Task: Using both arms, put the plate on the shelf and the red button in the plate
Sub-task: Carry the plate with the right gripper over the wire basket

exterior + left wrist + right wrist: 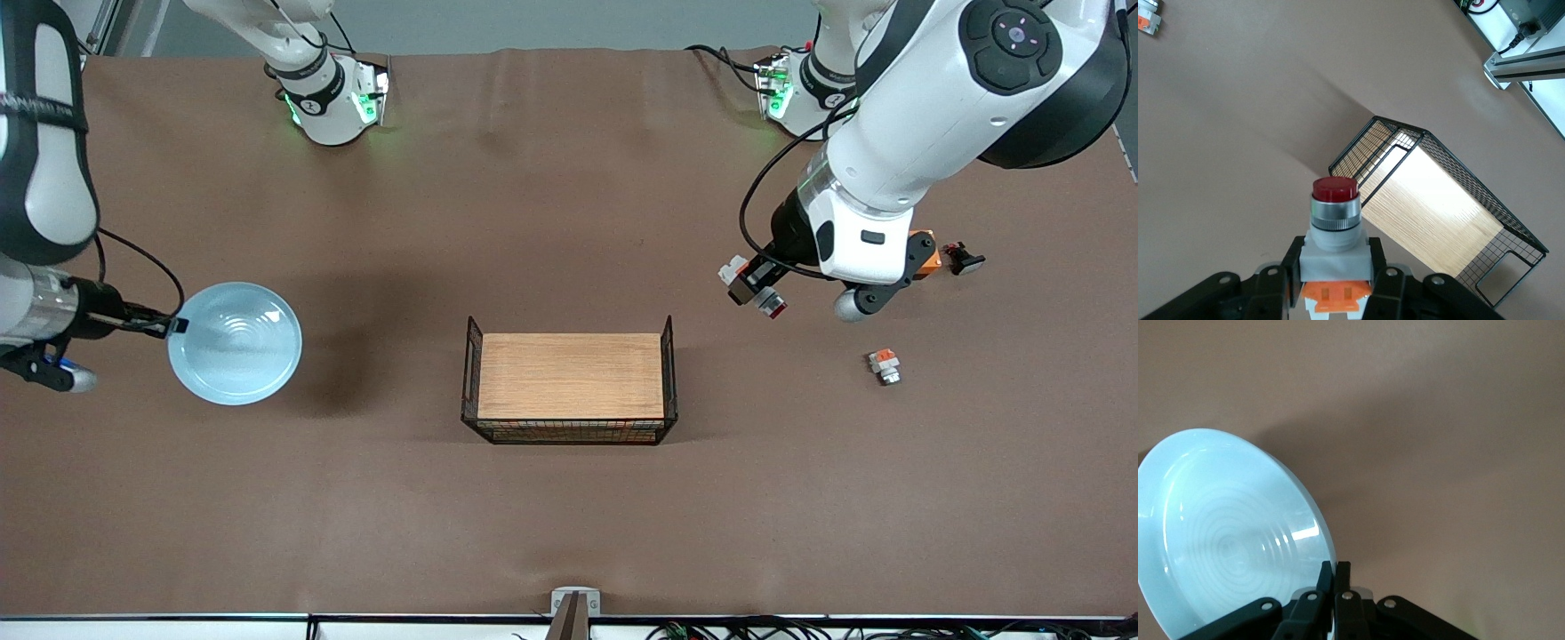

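Note:
The pale blue plate (236,342) hangs above the table cloth toward the right arm's end, casting a shadow beside the tray. My right gripper (173,326) is shut on its rim. In the right wrist view the plate (1231,533) stands tilted, with the right gripper (1336,570) pinching its edge. My left gripper (754,286) is shut on the red button (772,308), over bare cloth between the tray and the loose parts. The left wrist view shows the red button (1335,220) in the left gripper (1336,267), red cap outward, white body between the fingers.
A wooden tray (569,373) with black wire ends sits mid-table, also seen in the left wrist view as the tray (1438,213). Toward the left arm's end lie an orange box (926,253), a small black part (963,259) and a white-orange part (884,364).

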Motion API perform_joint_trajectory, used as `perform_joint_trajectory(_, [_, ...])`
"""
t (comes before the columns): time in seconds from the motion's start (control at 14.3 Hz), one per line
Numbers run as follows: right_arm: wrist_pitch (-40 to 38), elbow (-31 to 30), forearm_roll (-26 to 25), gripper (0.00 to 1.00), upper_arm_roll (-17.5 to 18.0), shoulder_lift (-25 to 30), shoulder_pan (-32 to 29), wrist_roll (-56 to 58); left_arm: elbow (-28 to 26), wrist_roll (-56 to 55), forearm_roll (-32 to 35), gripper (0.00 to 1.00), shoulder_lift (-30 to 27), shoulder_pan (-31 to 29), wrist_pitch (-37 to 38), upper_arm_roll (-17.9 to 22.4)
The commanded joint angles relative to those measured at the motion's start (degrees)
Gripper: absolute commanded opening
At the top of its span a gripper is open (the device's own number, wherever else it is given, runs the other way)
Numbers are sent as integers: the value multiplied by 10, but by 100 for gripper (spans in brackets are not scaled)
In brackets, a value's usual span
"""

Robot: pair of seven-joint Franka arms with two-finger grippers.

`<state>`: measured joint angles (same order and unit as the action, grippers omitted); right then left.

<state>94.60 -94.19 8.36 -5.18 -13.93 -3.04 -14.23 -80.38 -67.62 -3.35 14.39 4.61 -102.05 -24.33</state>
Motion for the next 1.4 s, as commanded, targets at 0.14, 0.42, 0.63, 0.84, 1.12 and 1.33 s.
perform_joint_trajectory(0.14, [-113, 65, -12, 0, 3, 34, 67, -211, 8, -9, 7, 30, -1, 0, 1, 0])
perform_joint_trajectory(0.42, [-148, 105, -3, 0, 7, 36, 131, -396, 8, -10, 7, 30, -1, 0, 1, 0])
perform_joint_trajectory(0.63, [-138, 125, -1, 0, 6, 36, 200, -558, 8, -11, 6, 30, -1, 1, 1, 0])
perform_joint_trajectory(0.84, [-95, 125, -1, 0, 5, 31, 265, -706, 9, -10, 6, 30, -1, 1, 1, 1])
perform_joint_trajectory(1.12, [-22, 129, -5, 0, 4, 8, 340, -898, 10, -10, 6, 30, -1, 1, 1, 1])
perform_joint_trajectory(1.33, [37, 155, -6, 0, 3, -34, 389, -1031, 13, -15, 5, 30, -1, 0, 1, 0])
